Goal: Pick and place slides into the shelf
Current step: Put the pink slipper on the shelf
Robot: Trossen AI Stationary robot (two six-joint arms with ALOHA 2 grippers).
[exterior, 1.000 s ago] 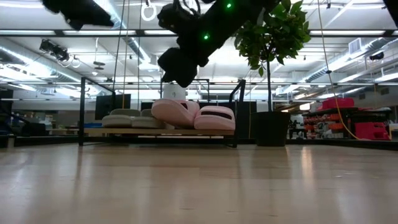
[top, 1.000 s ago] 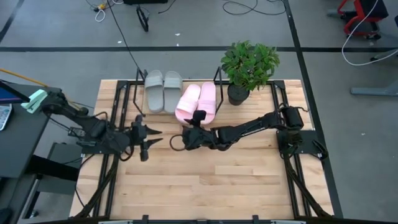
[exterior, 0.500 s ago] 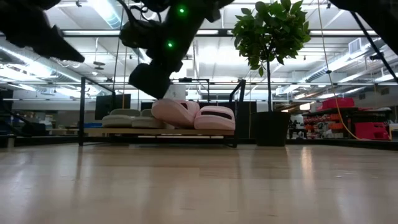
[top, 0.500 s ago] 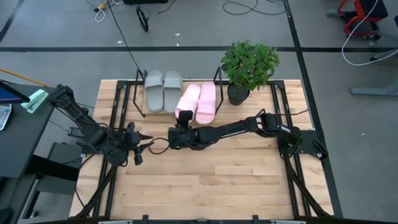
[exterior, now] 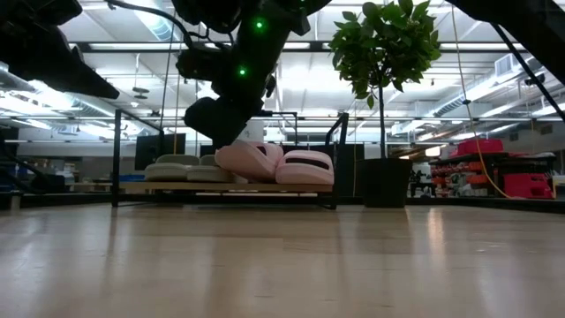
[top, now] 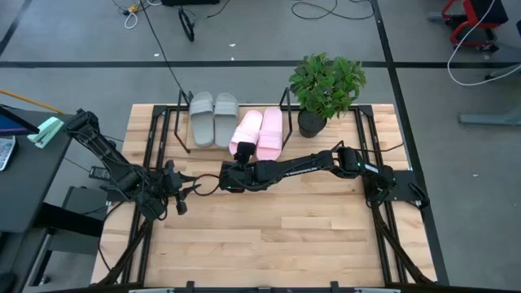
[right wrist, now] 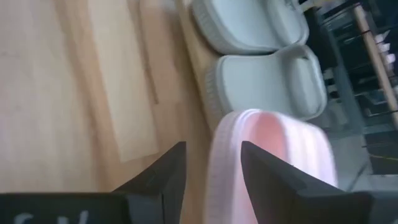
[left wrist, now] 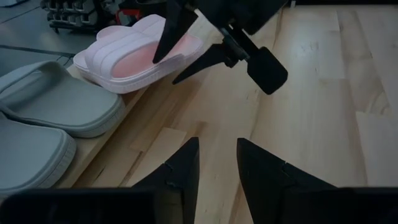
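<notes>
Pink and grey-green, all four slides point(top: 236, 129) lie side by side on the shelf point(top: 181, 122) at the far edge of the wooden surface point(top: 269, 236), so the task looks all but done; one pink slide sits slightly askew. The right claw point(top: 230, 177), fingers apart and empty, hovers just before it, while the left claw point(top: 181, 189), narrowly parted and empty, waits to the left.

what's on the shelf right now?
Four slides on the shelf: two grey-green slides side by side, two pink slides beside them, one lying askew. The board under them is mostly covered.
</notes>
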